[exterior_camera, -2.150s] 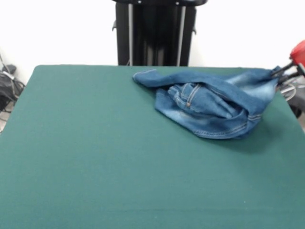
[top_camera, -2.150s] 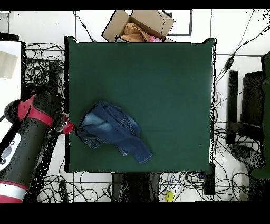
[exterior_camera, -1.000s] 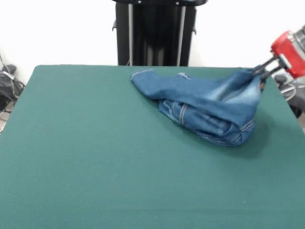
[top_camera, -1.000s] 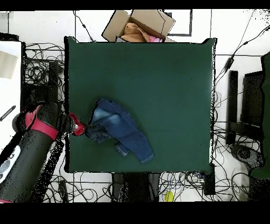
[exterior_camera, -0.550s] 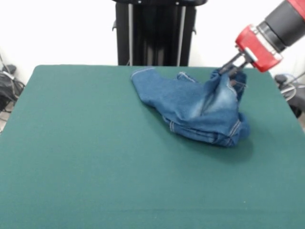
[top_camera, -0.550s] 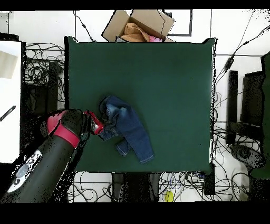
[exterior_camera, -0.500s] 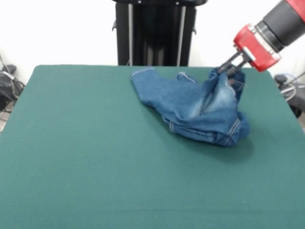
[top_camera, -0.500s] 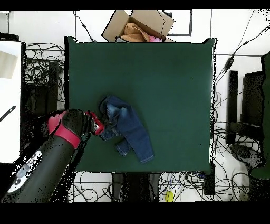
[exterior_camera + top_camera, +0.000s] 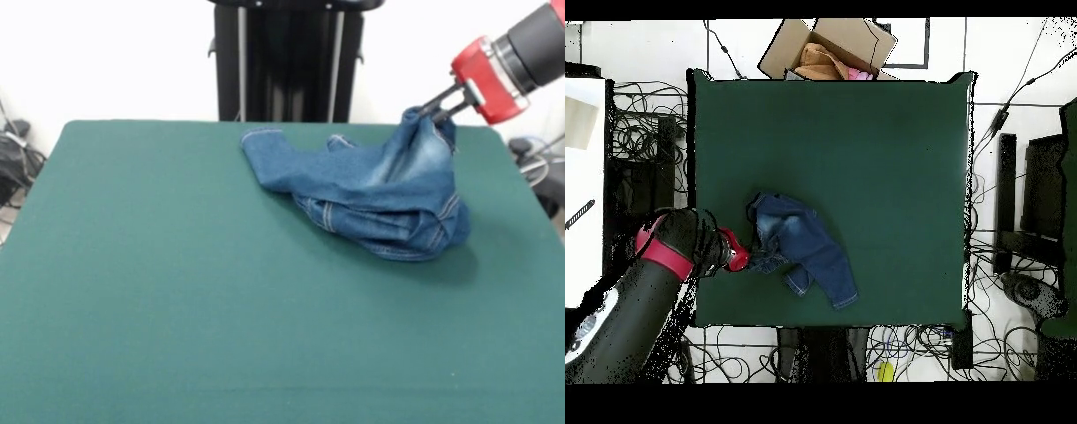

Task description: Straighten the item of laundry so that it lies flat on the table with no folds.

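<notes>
Pinched between the gripper's (image 9: 434, 111) tips is a raised fold of the jeans (image 9: 371, 199), held well above the green table (image 9: 177, 291). One leg trails flat toward the table's far edge, while the rest sits bunched and doubled over under the lifted corner, close to the side edge nearest the arm. The risk, as I judge it: the grip takes only a small bit of denim, so a hard pull could slip it free, or drag the heap off that edge.

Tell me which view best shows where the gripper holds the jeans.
The front view: the gripper pinches a raised fold of the jeans above the table. Overhead, the arm partly covers that spot.
</notes>
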Motion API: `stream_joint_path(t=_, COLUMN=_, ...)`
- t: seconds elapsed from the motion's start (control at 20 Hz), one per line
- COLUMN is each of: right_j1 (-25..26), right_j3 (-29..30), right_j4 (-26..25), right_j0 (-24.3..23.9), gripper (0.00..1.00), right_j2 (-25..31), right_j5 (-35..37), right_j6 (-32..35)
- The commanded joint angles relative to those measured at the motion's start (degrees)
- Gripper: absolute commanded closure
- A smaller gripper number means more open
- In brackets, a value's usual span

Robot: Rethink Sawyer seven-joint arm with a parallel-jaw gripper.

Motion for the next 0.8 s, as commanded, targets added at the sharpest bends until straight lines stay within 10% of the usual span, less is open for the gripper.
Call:
stream_joint_path(t=0.05, right_j1=3.75, right_j3=-1.88, right_j4=-0.72, right_j0=-0.01, gripper=1.0, right_j2=5.5, right_j5=3.76, right_j6=7.1)
stream_joint_path(t=0.8, right_j1=4.18, right_j3=-1.5, right_j4=-1.23, right_j0=0.0, gripper=1.0, right_j2=4.9, right_j5=2.61, right_j6=6.2)
